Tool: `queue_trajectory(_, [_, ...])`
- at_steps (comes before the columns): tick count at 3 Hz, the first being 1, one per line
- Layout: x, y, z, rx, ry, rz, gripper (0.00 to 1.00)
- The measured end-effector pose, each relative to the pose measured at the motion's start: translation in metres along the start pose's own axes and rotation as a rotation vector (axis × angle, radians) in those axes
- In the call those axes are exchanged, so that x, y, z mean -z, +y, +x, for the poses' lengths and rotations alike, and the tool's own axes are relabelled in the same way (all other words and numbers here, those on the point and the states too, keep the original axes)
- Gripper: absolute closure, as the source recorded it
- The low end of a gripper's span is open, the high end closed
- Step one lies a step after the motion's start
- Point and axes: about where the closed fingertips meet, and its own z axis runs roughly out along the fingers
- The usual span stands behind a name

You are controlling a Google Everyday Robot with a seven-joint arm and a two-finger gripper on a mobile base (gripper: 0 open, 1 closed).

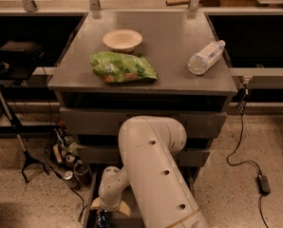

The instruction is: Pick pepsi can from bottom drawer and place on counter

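Camera view: our hand [109, 207] far below counter [179, 37] front edge, down in bottom drawer [89, 203]; pepsi can [102, 218] just under it, blue sliver only; hand wide open, not yet closed on can; arm hides most; step, we judge: grasp in drawer; centre on can, close firmly, lift straight up before swinging to counter; set down clear of chip bag [122, 68], bowl [123, 39], bottle [205, 57].

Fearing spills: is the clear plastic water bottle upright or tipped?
Tipped: clear plastic water bottle lies sideways on grey metal counter; end effector low at grey bottom drawer.
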Motion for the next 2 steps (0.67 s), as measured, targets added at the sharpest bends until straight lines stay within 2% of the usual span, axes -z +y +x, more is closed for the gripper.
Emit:
queue_trajectory(1, [-0.017, -0.002, 0.001, 0.029, -0.022, 0.007, 0.00])
queue_trajectory(2, [-0.024, 0.026, -0.020, 0.005, -0.047, -0.006, 0.00])
